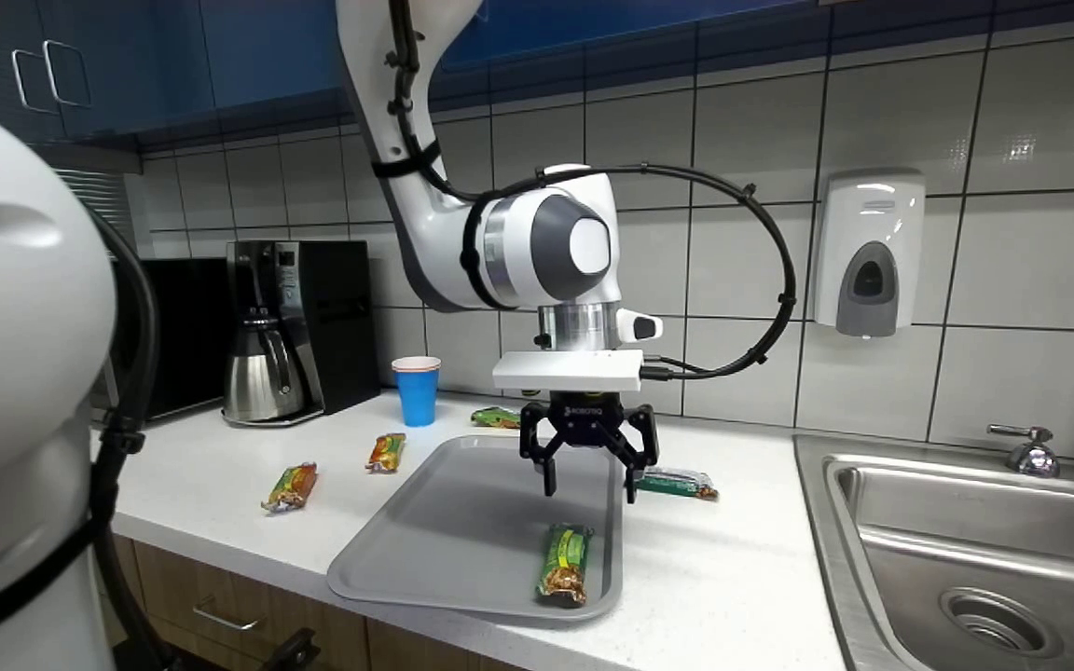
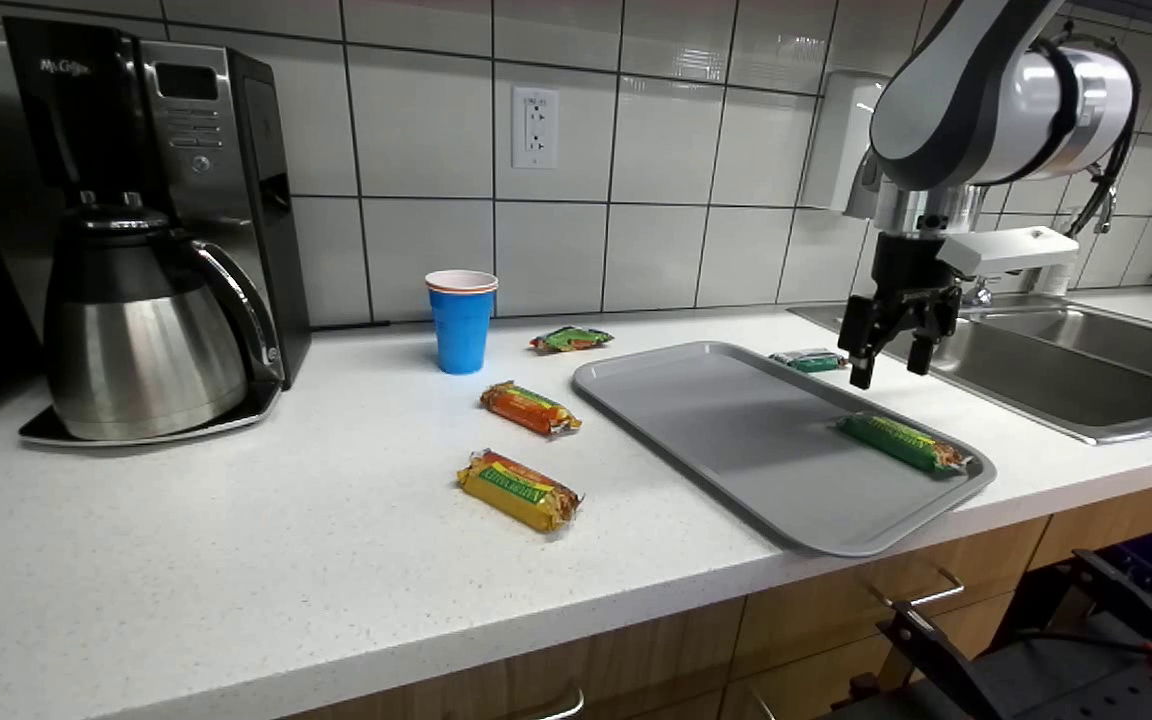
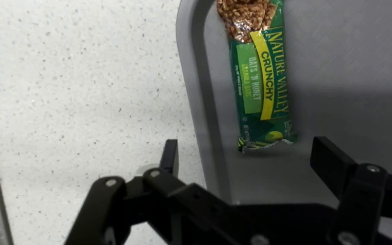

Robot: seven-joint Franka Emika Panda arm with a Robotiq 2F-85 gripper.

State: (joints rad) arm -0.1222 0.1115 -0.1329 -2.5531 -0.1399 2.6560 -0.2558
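Note:
My gripper (image 1: 590, 485) is open and empty above the right part of a grey tray (image 1: 462, 540); it also shows in an exterior view (image 2: 891, 366). In the wrist view its fingers (image 3: 245, 156) stand wide apart, touching nothing. A green granola bar (image 1: 563, 563) lies on the tray near its front right corner, apart from the fingers. In the wrist view this bar (image 3: 262, 78) lies lengthwise just beyond the fingertips. Another green bar (image 1: 677, 483) lies on the counter beside the tray, partly behind a finger in an exterior view; it does not show in the wrist view.
Two orange-yellow bars (image 2: 531, 408) (image 2: 519, 490) and a green-orange packet (image 2: 571, 339) lie on the counter left of the tray. A blue cup (image 2: 463, 325) and a coffee maker (image 2: 161, 300) stand at the back. A metal sink (image 1: 994, 559) is at the right.

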